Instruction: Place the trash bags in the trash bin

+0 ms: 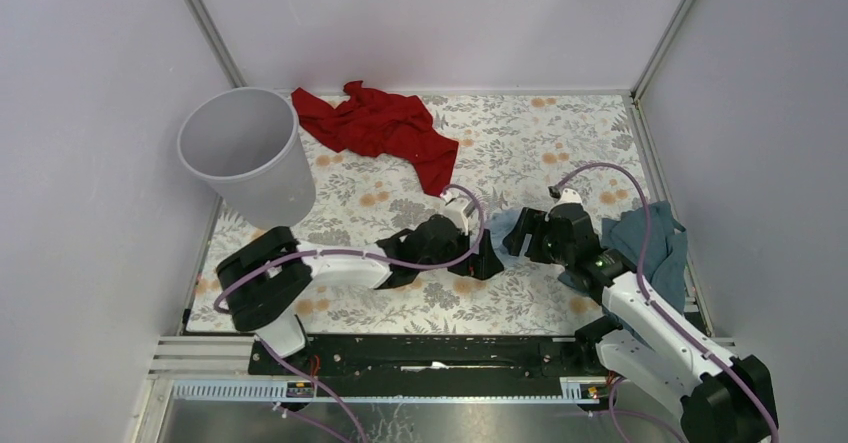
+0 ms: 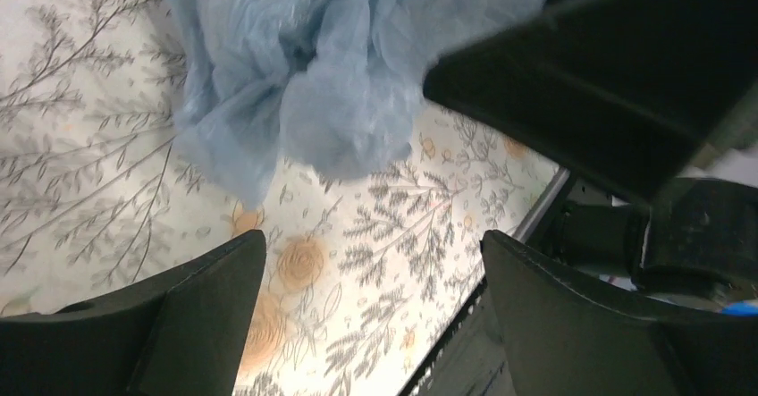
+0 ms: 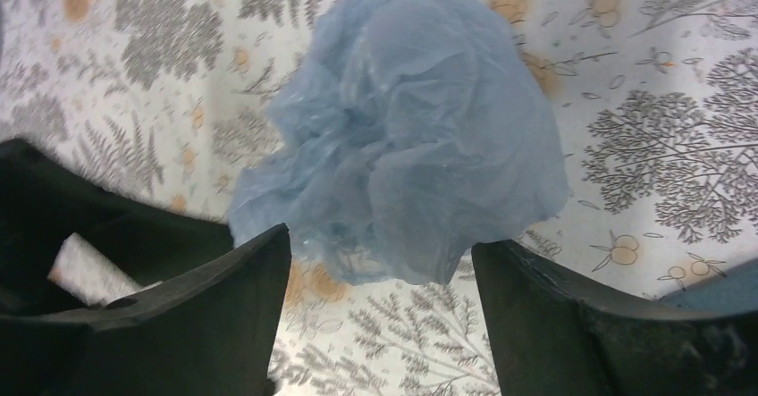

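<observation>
The trash bag (image 1: 503, 225) is a crumpled, pale blue, see-through wad lying on the floral mat, between both grippers near the table's middle. My left gripper (image 1: 487, 259) stands open; in its wrist view the bag (image 2: 331, 65) lies just beyond the fingertips and only mat shows inside my left gripper (image 2: 371, 244). My right gripper (image 1: 520, 235) is open too, and the bag (image 3: 411, 137) lies just past its tips, its lower edge level with my right gripper (image 3: 380, 240). The trash bin (image 1: 275, 193), a light grey bucket, stands upright at the far left.
A red cloth (image 1: 380, 128) lies crumpled at the back, right of the bin. A dark teal cloth (image 1: 650, 243) lies at the right edge beside the right arm. Grey walls enclose the mat (image 1: 540, 143) on three sides. A black rail (image 1: 420, 353) runs along the near edge.
</observation>
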Motion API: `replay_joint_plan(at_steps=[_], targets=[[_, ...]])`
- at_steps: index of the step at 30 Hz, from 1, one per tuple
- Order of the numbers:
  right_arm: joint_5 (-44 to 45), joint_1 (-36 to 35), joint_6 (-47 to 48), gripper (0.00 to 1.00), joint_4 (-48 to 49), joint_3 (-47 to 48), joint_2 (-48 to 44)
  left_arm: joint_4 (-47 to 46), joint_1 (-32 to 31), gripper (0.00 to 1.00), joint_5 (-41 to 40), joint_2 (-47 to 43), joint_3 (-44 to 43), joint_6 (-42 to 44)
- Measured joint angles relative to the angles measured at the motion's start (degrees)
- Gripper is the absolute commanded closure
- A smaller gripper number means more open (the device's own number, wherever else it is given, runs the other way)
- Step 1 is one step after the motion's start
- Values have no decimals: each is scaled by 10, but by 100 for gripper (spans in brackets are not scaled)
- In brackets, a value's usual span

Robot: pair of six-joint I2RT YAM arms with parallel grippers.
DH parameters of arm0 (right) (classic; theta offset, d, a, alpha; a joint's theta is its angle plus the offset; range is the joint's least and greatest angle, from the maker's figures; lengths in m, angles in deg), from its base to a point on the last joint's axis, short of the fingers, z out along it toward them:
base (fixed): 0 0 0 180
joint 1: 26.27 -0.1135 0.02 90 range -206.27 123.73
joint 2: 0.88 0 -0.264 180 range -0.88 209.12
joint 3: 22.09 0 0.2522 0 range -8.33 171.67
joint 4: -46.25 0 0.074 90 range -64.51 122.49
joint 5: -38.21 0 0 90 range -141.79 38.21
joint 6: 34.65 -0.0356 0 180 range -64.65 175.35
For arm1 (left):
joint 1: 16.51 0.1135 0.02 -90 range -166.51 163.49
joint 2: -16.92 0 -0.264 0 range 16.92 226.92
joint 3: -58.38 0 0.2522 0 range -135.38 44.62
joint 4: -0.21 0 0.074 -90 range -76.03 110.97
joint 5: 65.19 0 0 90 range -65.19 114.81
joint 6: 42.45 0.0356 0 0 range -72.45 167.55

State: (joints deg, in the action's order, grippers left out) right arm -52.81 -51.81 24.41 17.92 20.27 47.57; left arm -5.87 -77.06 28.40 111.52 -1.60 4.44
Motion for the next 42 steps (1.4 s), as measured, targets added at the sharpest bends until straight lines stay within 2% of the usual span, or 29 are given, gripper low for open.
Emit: replay_joint_plan(at_steps=[4, 6, 9, 12, 15, 19, 22, 26, 30, 33, 34, 37, 42], targets=[[47, 0, -24, 21, 52, -37, 10, 11, 0, 1, -7, -73, 51, -7], [65, 0, -31, 26, 73, -49, 15, 24, 5, 1, -15, -116, 69, -7], [77, 1, -35, 42, 102, -51, 30, 27, 28, 1, -19, -150, 80, -10], [73, 11, -38, 70, 143, -52, 47, 19, 61, 7, -11, -137, 79, -15], [57, 35, -38, 83, 179, -54, 68, 17, 85, 16, -3, -94, 69, -22], [13, 68, -38, 87, 215, -62, 86, -8, 118, 26, 28, -33, 55, -43], [-9, 76, -35, 87, 232, -69, 88, -14, 139, 27, 36, -3, 40, -55], [-31, 77, -33, 89, 250, -75, 88, -33, 161, 22, 44, 58, -12, -70], [-43, 77, -30, 90, 259, -78, 87, -56, 171, 45, 57, 135, -70, -82], [-47, 77, -27, 91, 261, -79, 87, -56, 174, 67, 68, 183, -106, -83], [-48, 77, -26, 91, 261, -79, 86, -55, 174, 78, 68, 191, -111, -82], [-53, 77, -23, 92, 261, -79, 81, -48, 177, 100, 67, 194, -112, -75], [-57, 78, -17, 93, 251, -80, 51, -18, 181, 100, 43, 126, -66, -51]])
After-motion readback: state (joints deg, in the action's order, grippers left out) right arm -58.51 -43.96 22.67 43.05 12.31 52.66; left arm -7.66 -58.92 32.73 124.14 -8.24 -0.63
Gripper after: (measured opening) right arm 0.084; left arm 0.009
